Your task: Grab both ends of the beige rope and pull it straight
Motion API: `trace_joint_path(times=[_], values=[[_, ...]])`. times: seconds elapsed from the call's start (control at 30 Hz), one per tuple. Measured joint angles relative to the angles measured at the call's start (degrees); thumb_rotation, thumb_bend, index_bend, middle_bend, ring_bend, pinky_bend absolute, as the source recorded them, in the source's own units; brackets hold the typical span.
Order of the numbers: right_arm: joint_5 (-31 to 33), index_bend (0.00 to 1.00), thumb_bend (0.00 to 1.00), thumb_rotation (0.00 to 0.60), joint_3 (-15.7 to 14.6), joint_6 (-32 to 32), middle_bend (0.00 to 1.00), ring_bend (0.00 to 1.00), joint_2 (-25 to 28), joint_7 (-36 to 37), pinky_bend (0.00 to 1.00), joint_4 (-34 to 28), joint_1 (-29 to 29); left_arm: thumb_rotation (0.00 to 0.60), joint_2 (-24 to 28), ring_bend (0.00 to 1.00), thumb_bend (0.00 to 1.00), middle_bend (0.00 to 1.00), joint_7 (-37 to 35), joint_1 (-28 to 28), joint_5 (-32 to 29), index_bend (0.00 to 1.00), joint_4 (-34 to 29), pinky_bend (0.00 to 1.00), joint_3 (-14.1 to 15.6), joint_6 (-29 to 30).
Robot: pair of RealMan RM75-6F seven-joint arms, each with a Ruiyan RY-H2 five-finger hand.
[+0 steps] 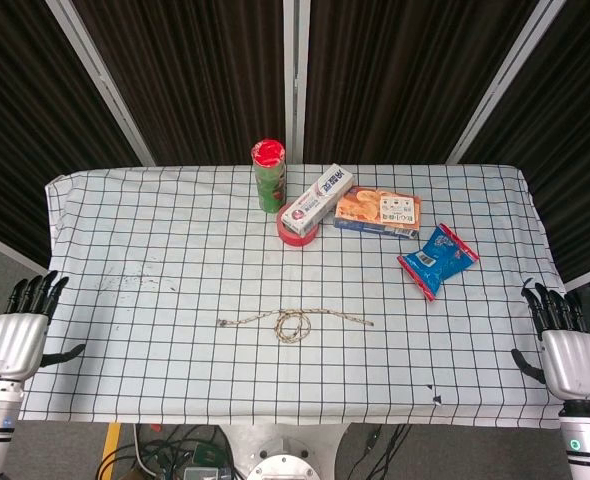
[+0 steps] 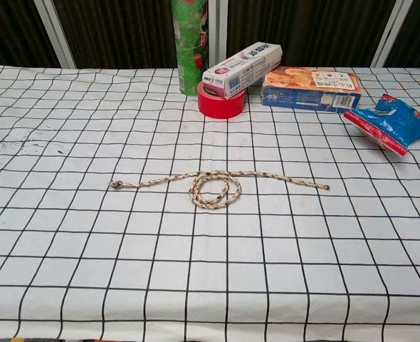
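The beige rope (image 1: pixel 293 321) lies on the checked tablecloth near the front middle, with a small loop (image 2: pixel 214 190) coiled at its centre. Its left end (image 2: pixel 114 185) and right end (image 2: pixel 324 187) both rest flat on the cloth, untouched. My left hand (image 1: pixel 23 330) hangs off the table's left edge, fingers apart and empty. Off the right edge, my right hand (image 1: pixel 565 345) is likewise spread with nothing in it. Both hands are far from the rope and show only in the head view.
At the back stand a green can (image 1: pixel 269 176), a toothpaste box (image 1: pixel 316 199) lying on a red tape roll (image 1: pixel 297 231), an orange biscuit box (image 1: pixel 377 211) and a blue snack bag (image 1: pixel 437 259). The table (image 1: pixel 125 300) is covered by a checked cloth.
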Motion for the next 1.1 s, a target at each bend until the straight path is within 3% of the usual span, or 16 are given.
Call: trace_joint_path(times=[0.17, 0.33, 0.73, 1.1], values=[[0.2, 0.0, 0.15, 0.6, 0.1, -0.1, 0.0, 0.0, 0.1, 0.2, 0.0, 0.0, 0.0, 0.494, -0.3, 0.0, 0.0, 0.0, -0.2, 0.0, 0.1, 0.02, 0.2, 0.0, 0.0, 0.3], [0.4, 0.0, 0.15, 0.6, 0.1, -0.4, 0.0, 0.0, 0.1, 0.5, 0.0, 0.3, 0.0, 0.596, -0.4, 0.0, 0.0, 0.0, -0.6, 0.0, 0.4, 0.02, -0.1, 0.02, 0.1, 0.3], [0.8, 0.0, 0.16, 0.6, 0.5, -0.2, 0.0, 0.0, 0.6, 0.8, 0.0, 0.0, 0.0, 0.6, -2.4, 0.0, 0.03, 0.01, -1.8, -3.5, 2.9, 0.04, -0.9, 0.03, 0.3, -3.8], [1.1, 0.0, 0.19, 0.6, 0.9, -0.2, 0.0, 0.0, 2.2, 0.8, 0.0, -0.5, 0.1, 0.6, -12.1, 0.0, 0.06, 0.02, 2.2, -9.8, 2.4, 0.11, -1.2, 0.03, -1.0, -10.9]])
